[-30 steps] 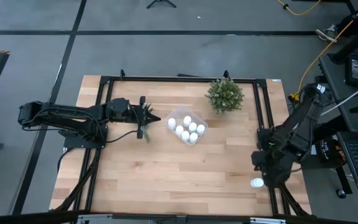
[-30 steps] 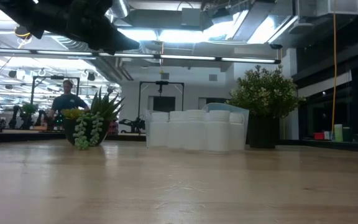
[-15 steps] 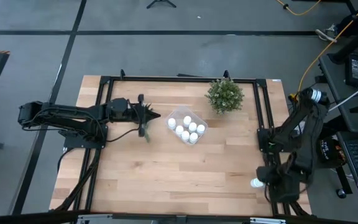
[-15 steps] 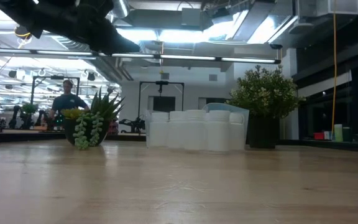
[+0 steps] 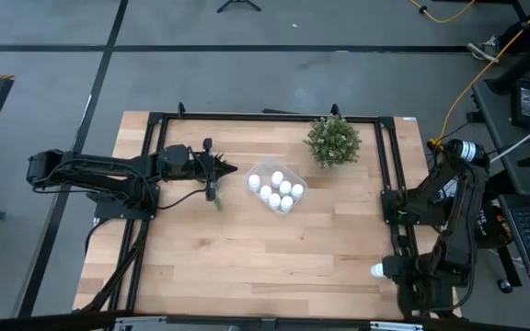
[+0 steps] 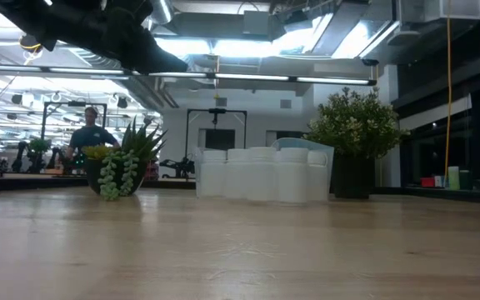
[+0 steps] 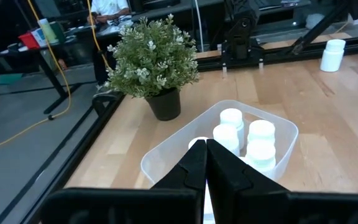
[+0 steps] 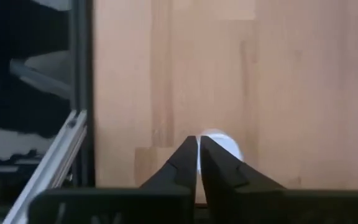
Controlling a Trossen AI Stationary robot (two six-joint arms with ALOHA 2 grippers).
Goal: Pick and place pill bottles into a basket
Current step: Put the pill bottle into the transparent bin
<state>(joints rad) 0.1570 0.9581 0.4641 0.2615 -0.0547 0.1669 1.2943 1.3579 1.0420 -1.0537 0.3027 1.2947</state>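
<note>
The basket (image 5: 277,188) is a clear tub at the table's middle, holding several white pill bottles (image 7: 247,140). One lone pill bottle (image 5: 376,270) stands upright on the wood near the right front corner; it also shows in the right wrist view (image 8: 221,145). My right gripper (image 8: 198,143) hovers over that bottle, fingers shut and pointing steeply down, apart from it (image 5: 392,269). My left gripper (image 5: 231,169) waits shut above the table, left of the basket and pointing at it (image 7: 205,146).
A bushy potted plant (image 5: 333,141) stands behind the basket at the far right. A small succulent (image 6: 127,167) sits under my left arm. A black metal frame (image 5: 396,211) runs along the table's edges, close to the lone bottle. A person (image 6: 90,137) shows far behind.
My right gripper has travelled along the table's right side toward the near edge, coming over the lone pill bottle. The bottle and the basket have stayed where they were.
</note>
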